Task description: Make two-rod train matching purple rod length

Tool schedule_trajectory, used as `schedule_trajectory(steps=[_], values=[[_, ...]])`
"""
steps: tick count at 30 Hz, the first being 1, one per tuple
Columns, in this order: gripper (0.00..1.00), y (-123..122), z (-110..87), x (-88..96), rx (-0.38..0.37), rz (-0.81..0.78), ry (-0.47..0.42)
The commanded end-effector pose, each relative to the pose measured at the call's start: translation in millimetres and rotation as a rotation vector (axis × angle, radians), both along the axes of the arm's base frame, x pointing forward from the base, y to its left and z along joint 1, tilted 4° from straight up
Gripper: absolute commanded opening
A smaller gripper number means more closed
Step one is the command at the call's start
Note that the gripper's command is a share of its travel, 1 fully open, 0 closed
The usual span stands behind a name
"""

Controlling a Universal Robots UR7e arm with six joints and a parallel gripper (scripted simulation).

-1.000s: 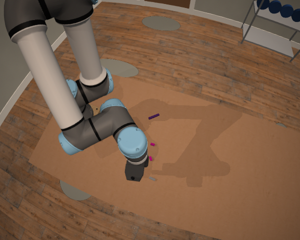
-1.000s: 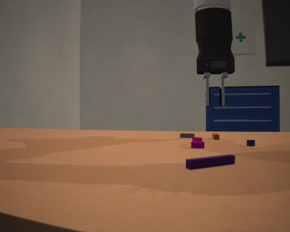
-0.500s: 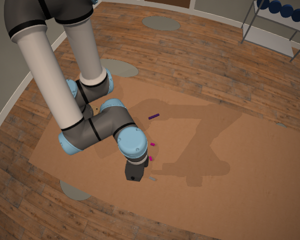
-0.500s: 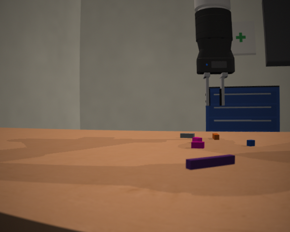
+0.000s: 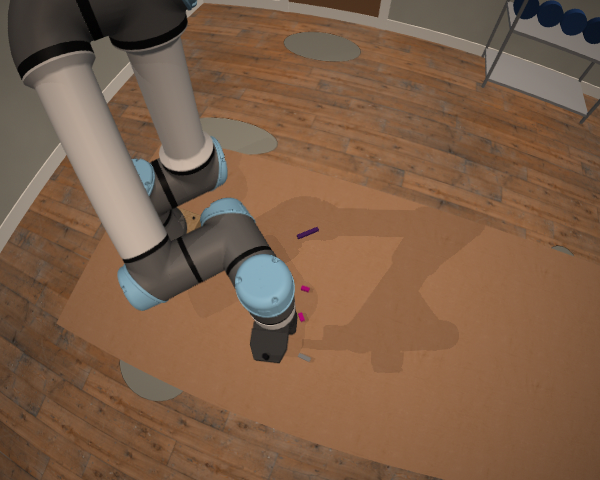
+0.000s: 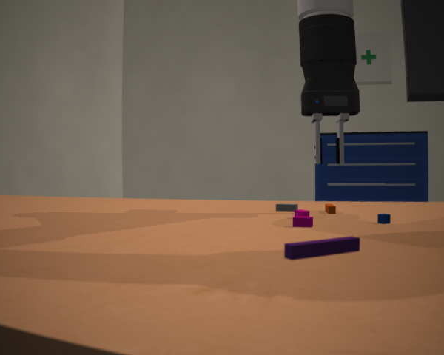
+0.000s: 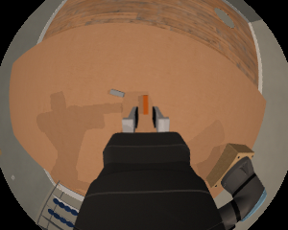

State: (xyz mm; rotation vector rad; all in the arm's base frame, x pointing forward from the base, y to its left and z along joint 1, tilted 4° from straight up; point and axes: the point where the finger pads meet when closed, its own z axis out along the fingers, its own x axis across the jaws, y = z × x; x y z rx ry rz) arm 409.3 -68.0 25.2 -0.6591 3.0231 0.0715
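Observation:
The purple rod (image 5: 307, 233) (image 6: 321, 247) lies flat on the table. Two magenta rods (image 5: 305, 288) (image 5: 301, 316) lie close together, one behind the other in the side view (image 6: 303, 221) (image 6: 302, 212). A grey rod (image 5: 305, 357) (image 6: 286, 207) (image 7: 116, 94), an orange rod (image 6: 330, 208) (image 7: 144, 103) and a small blue rod (image 6: 383, 218) lie farther back. My gripper (image 6: 328, 160) (image 7: 145, 113) hangs well above the table, straight over the orange rod. Its fingers stand partly apart with nothing between them. The arm hides the orange and blue rods in the overhead view.
A blue drawer cabinet (image 6: 371, 166) stands behind the table. The arm's elbow and wrist joints (image 5: 212, 258) hang over the table's left part. A metal shelf (image 5: 548, 56) stands far off at the back right.

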Motion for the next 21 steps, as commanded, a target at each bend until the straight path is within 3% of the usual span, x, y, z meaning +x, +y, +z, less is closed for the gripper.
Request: schedule_trajectory(steps=[1, 21], values=[[0.54, 0, -2.6, 0.4, -0.001, 0.004, -0.002], [0.54, 0, -28.7, 1.0, -0.001, 0.004, -0.002]])
